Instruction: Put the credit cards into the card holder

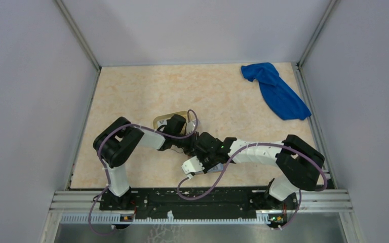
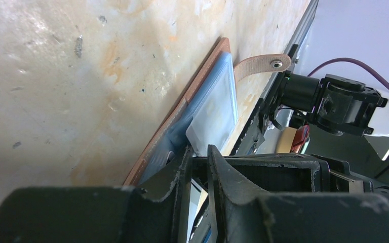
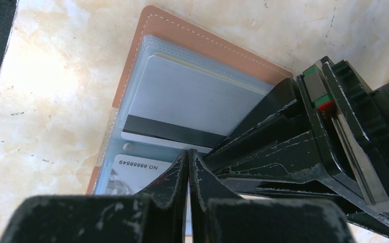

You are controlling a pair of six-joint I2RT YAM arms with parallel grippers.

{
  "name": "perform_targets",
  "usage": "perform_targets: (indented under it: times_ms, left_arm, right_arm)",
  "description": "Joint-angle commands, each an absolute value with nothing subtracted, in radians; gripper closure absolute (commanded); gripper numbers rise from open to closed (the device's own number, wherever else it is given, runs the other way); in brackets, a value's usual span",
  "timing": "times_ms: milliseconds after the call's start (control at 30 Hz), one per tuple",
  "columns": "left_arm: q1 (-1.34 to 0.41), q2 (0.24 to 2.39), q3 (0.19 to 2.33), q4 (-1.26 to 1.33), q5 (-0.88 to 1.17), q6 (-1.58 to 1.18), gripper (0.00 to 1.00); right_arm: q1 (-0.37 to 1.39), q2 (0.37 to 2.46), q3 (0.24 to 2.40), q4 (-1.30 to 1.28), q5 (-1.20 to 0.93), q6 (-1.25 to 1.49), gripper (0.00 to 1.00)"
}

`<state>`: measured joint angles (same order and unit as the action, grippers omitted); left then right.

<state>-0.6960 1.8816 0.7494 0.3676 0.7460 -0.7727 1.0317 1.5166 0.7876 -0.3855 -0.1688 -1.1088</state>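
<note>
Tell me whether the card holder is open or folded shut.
Open. The card holder lies spread flat on the table, grey-blue slots facing up, a grey card showing in them.

Right fingers (image 3: 174, 178) pressed together, left fingers (image 2: 219, 174) slightly parted.

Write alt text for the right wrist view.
An open tan card holder lies on the table, a grey striped card in one slot, a white numbered card next to it. The shut right gripper points at the white one.
</note>
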Motion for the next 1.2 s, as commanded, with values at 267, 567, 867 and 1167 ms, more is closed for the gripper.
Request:
perform_targets:
  times_ms: [267, 567, 867, 1167]
  left_arm:
    - [-0.7, 1.759, 0.674, 0.34, 0.599, -0.724, 0.74]
    - [-0.7, 1.467, 0.546, 0.494, 0.505, -0.661, 0.74]
    - [-0.7, 1.041, 0.342, 0.537, 0.375, -0.485, 0.73]
    - [-0.7, 0.907, 0.109, 0.799, 0.266, -0.587, 0.02]
  right_arm:
    - [0.962, 1.376, 0.864, -0.515, -0.536, -1.065, 0.93]
    - [0.763, 1.295, 0.921, -0.678, -0.921, -1.089, 0.75]
    - [0.606, 1.253, 0.931, -0.668, -0.913, -0.769, 0.71]
    - [0.509, 1.311, 0.849, -0.611, -0.854, -0.585, 0.56]
